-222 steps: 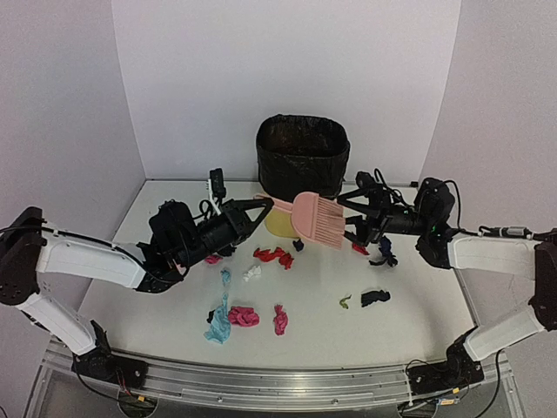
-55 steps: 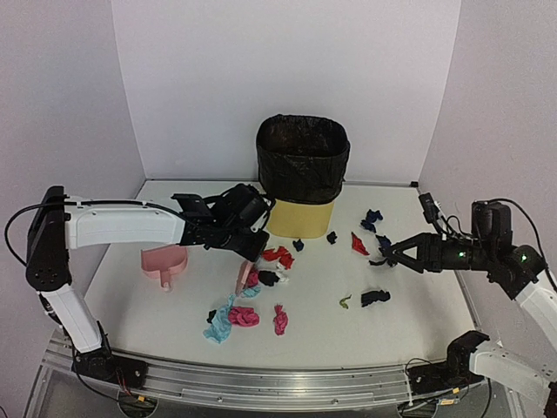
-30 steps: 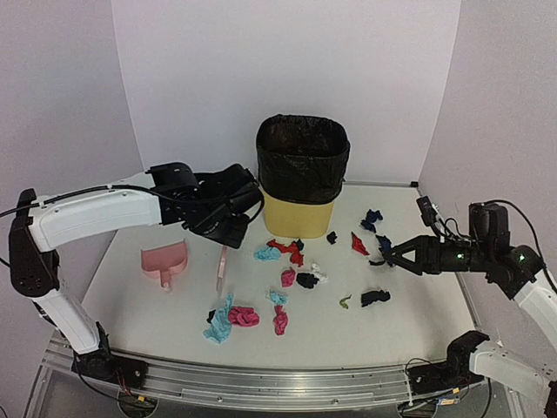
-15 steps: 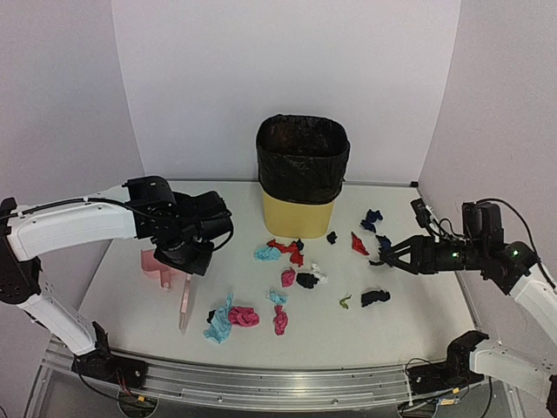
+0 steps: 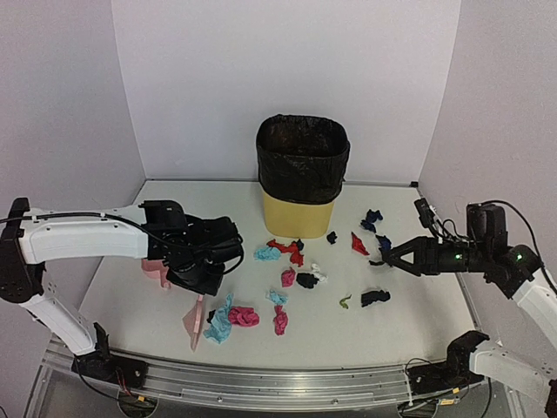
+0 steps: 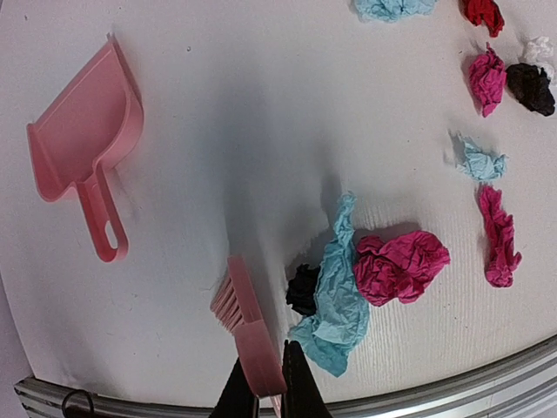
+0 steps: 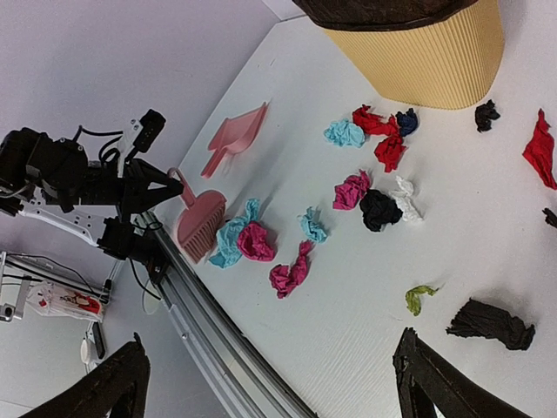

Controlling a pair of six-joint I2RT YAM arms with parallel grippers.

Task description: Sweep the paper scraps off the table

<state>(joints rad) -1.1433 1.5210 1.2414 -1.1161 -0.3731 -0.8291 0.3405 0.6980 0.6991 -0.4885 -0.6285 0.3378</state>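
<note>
Paper scraps lie across the white table (image 5: 418, 326): light blue ones (image 5: 219, 322), pink ones (image 5: 244, 316), a red one (image 5: 283, 251), black ones (image 5: 375, 298) and navy ones (image 5: 372, 216). My left gripper (image 5: 202, 292) is shut on the handle of a pink brush (image 5: 191, 324), near the front left. In the left wrist view the gripper (image 6: 261, 396) holds the brush (image 6: 248, 326) just left of a black scrap (image 6: 303, 290) and a light blue scrap (image 6: 335, 300). My right gripper (image 5: 383, 258) is open and empty above the right side, and also shows in the right wrist view (image 7: 270, 383).
A pink dustpan (image 6: 83, 157) lies at the left, partly hidden behind my left arm in the top view (image 5: 155, 266). A yellow bin with a black bag (image 5: 300, 174) stands at the back centre. A metal rail (image 5: 287, 383) runs along the front edge.
My left arm has swung the brush from the middle of the table back to the front left, down beside a light blue scrap. Scraps were spread rightward earlier. The right arm has moved out to the right and a little down.
</note>
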